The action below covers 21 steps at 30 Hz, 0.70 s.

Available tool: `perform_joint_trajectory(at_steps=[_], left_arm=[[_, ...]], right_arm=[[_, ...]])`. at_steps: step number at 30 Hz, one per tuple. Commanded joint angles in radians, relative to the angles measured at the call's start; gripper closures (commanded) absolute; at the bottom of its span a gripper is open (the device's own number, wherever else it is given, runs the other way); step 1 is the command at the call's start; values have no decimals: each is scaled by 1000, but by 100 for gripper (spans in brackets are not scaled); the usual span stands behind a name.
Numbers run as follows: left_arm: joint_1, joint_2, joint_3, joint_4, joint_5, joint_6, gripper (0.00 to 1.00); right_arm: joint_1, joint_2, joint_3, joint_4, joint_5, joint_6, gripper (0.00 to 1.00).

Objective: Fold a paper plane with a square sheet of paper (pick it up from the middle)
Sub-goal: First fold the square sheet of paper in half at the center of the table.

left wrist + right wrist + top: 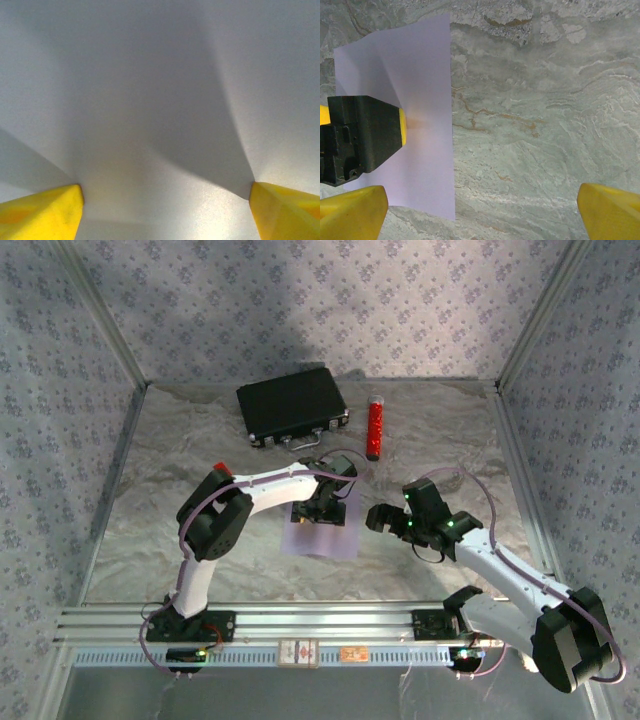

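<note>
The square sheet of paper (320,537) lies flat on the marbled table, pale lilac, at the centre front. My left gripper (322,512) stands straight down on its middle. In the left wrist view the lilac paper (160,100) lies close under the camera, and the left gripper (166,210) is open with its yellow fingertips (45,215) wide apart and touching the sheet. My right gripper (378,518) hovers open just right of the sheet. In the right wrist view the paper (420,165) shows soft creases running out from the left gripper's fingertip (402,125). The right gripper (482,210) holds nothing over bare table.
A black case (292,405) lies at the back of the table (450,440), with a red cylinder (375,428) standing to its right. A small red block (221,468) peeks out behind my left arm's elbow. Patterned walls with metal frames close in three sides.
</note>
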Motion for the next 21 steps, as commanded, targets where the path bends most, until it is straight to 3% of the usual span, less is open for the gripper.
perform_joint_trajectory(at_steps=[1, 7, 17, 21], left_arm=[[-8, 45, -45, 5, 26, 1, 16], [-16, 18, -24, -2, 8, 62, 25], [-22, -81, -74, 103, 12, 92, 52], [-22, -129, -110, 164, 20, 78, 54]], right_arm=[[-1, -6, 19, -24, 16, 11, 1], [0, -43, 19, -48, 116, 75, 1], [-4, -209, -65, 40, 162, 112, 1], [-9, -247, -81, 34, 201, 122, 1]])
